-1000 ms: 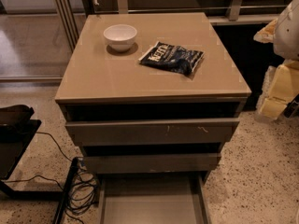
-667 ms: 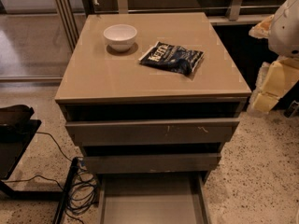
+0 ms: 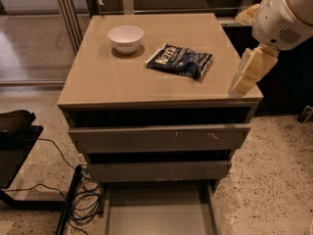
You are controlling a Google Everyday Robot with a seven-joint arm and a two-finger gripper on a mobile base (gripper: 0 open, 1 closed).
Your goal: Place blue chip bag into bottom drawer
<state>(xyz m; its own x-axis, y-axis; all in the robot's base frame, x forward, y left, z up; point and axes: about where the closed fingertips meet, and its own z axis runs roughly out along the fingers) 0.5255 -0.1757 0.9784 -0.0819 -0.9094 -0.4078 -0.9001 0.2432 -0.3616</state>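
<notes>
The blue chip bag [image 3: 180, 60] lies flat on the top of the taupe-grey cabinet [image 3: 112, 82], right of centre, with white lettering showing. The bottom drawer [image 3: 159, 214] is pulled out at the foot of the cabinet, and its flat grey floor is bare. My gripper [image 3: 243, 77] hangs from the white arm [image 3: 283, 13] at the cabinet's right edge, right of the bag and a little nearer the front. It is not touching the bag.
A white bowl [image 3: 125, 37] stands on the cabinet top, left of the bag. The two grey-fronted drawers [image 3: 159, 137] above the bottom one are shut. Black cables [image 3: 83, 199] and a black stand [image 3: 14, 141] lie on the floor at the left.
The arm and gripper have moved left from the right edge of view, in over the cabinet's right edge and closer to the bag. The bag, bowl and drawers have not moved.
</notes>
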